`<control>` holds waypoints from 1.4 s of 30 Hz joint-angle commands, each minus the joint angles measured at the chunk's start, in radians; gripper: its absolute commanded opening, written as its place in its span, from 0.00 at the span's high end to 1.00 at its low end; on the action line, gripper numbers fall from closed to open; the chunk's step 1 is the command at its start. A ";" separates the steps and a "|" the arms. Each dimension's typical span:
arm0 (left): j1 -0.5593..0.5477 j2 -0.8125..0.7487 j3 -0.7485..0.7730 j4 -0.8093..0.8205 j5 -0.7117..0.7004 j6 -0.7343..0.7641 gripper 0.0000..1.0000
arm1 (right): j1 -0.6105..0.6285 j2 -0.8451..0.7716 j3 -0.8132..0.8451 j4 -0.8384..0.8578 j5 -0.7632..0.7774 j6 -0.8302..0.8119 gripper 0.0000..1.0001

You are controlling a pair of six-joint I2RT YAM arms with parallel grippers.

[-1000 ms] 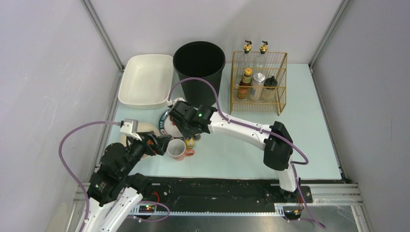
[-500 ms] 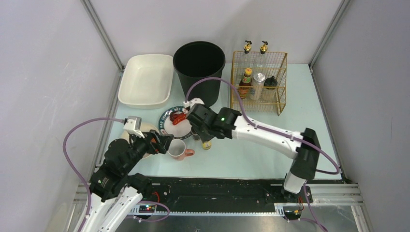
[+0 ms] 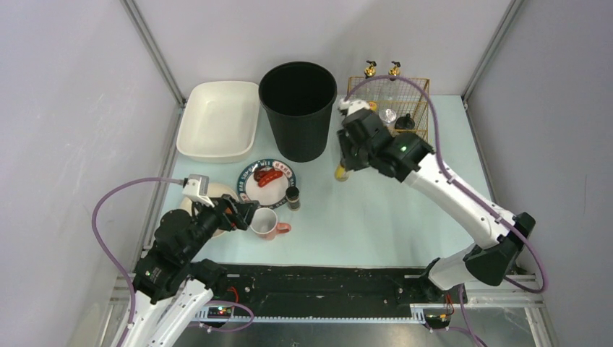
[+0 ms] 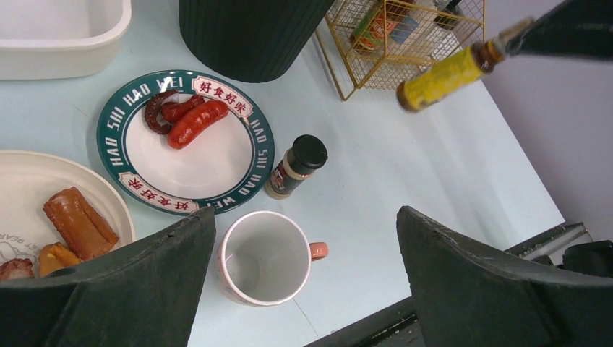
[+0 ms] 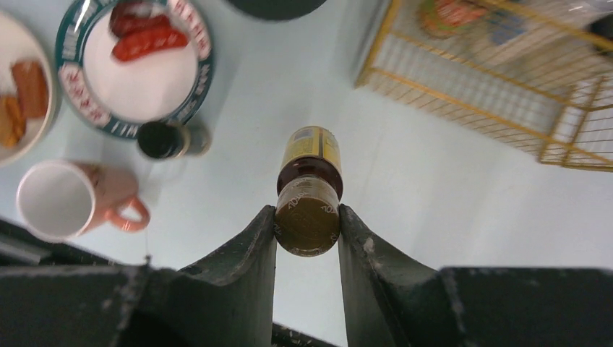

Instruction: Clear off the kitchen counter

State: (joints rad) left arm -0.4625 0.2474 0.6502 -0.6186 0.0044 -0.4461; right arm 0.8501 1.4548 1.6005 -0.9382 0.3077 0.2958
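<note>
On the pale mint-green kitchen counter (image 3: 376, 217) stand a pink mug (image 3: 264, 223), a dark-capped spice jar (image 3: 293, 197), a green-rimmed plate (image 3: 283, 176) with sausages and a cream plate (image 4: 29, 181) with food. My right gripper (image 3: 344, 168) is shut on a yellow-labelled bottle (image 5: 309, 188) by its brown cap and holds it in the air beside the gold wire rack (image 3: 421, 130). My left gripper (image 4: 303, 253) is open, its jaws wide apart above the mug (image 4: 264, 256).
A black bin (image 3: 297, 108) stands at the back centre, a white tray (image 3: 219, 119) at the back left. The wire rack holds several bottles. A black rail (image 3: 325, 278) runs along the front edge. Grey walls and metal posts surround the counter.
My right arm lifted the yellow-labelled bottle from beside the mug and carried it right and back toward the wire rack. The left gripper stayed over the mug.
</note>
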 commanded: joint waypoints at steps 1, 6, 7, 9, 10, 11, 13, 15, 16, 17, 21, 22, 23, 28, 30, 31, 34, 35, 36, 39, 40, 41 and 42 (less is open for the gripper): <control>-0.005 -0.005 -0.004 0.029 0.000 -0.009 0.02 | -0.115 -0.046 0.110 0.059 0.015 -0.064 1.00; -0.005 0.002 -0.004 0.030 -0.001 -0.009 0.02 | -0.247 0.022 0.189 0.089 0.005 -0.086 1.00; -0.006 0.003 -0.004 0.030 -0.001 -0.008 0.02 | -0.262 0.035 0.216 0.092 0.000 -0.088 1.00; -0.006 0.007 -0.003 0.029 0.000 -0.008 0.02 | -0.300 0.079 0.259 0.092 -0.022 -0.089 1.00; -0.006 0.008 -0.003 0.029 -0.001 -0.008 0.02 | -0.320 0.113 0.274 0.091 -0.041 -0.088 1.00; -0.005 0.008 -0.003 0.029 0.000 -0.008 0.02 | -0.329 0.129 0.306 0.085 -0.046 -0.087 1.00; -0.005 0.004 -0.004 0.030 -0.001 -0.008 0.02 | -0.356 0.184 0.348 0.075 -0.058 -0.085 1.00; -0.006 0.001 -0.005 0.030 -0.001 -0.008 0.02 | -0.371 0.229 0.369 0.075 -0.060 -0.074 1.00; -0.006 0.001 -0.005 0.031 0.000 -0.008 0.02 | -0.374 0.252 0.373 0.079 -0.062 -0.064 1.00; -0.006 0.001 -0.005 0.030 -0.001 -0.009 0.02 | -0.380 0.262 0.373 0.080 -0.062 -0.060 1.00; -0.005 0.001 -0.005 0.029 -0.001 -0.008 0.02 | -0.386 0.317 0.368 0.089 -0.065 -0.040 1.00; -0.006 0.002 -0.005 0.029 -0.001 -0.008 0.02 | -0.387 0.321 0.363 0.090 -0.067 -0.036 1.00; -0.006 0.003 -0.005 0.029 -0.002 -0.008 0.02 | -0.387 0.331 0.359 0.091 -0.068 -0.033 1.00; -0.005 0.008 -0.004 0.029 -0.001 -0.007 0.02 | -0.387 0.339 0.326 0.092 -0.079 -0.024 1.00; -0.005 0.008 -0.004 0.030 0.000 -0.007 0.02 | -0.385 0.322 0.307 0.099 -0.079 -0.023 1.00; -0.005 0.008 -0.004 0.029 -0.001 -0.008 0.02 | -0.384 0.305 0.291 0.109 -0.078 -0.025 1.00; -0.006 0.009 -0.004 0.031 -0.001 -0.007 0.02 | -0.381 0.268 0.267 0.117 -0.072 -0.028 1.00; -0.005 0.010 -0.004 0.031 -0.001 -0.007 0.02 | -0.381 0.250 0.257 0.118 -0.068 -0.030 1.00; -0.005 0.013 -0.004 0.031 -0.001 -0.007 0.02 | -0.380 0.232 0.253 0.119 -0.063 -0.033 1.00; -0.005 0.017 -0.003 0.030 -0.001 -0.007 0.02 | -0.374 0.194 0.237 0.119 -0.055 -0.040 1.00; -0.005 0.020 -0.004 0.030 -0.001 -0.008 0.02 | -0.373 0.176 0.232 0.118 -0.049 -0.043 1.00; -0.005 0.021 -0.003 0.030 -0.001 -0.007 0.02 | -0.370 0.166 0.230 0.116 -0.045 -0.045 1.00; -0.005 0.023 -0.004 0.029 -0.001 -0.008 0.02 | -0.367 0.148 0.225 0.116 -0.036 -0.050 1.00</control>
State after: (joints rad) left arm -0.4625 0.2539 0.6498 -0.6144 0.0040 -0.4461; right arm 0.4725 1.6707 1.8462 -0.7898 0.2512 0.2569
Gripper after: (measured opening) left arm 0.985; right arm 0.362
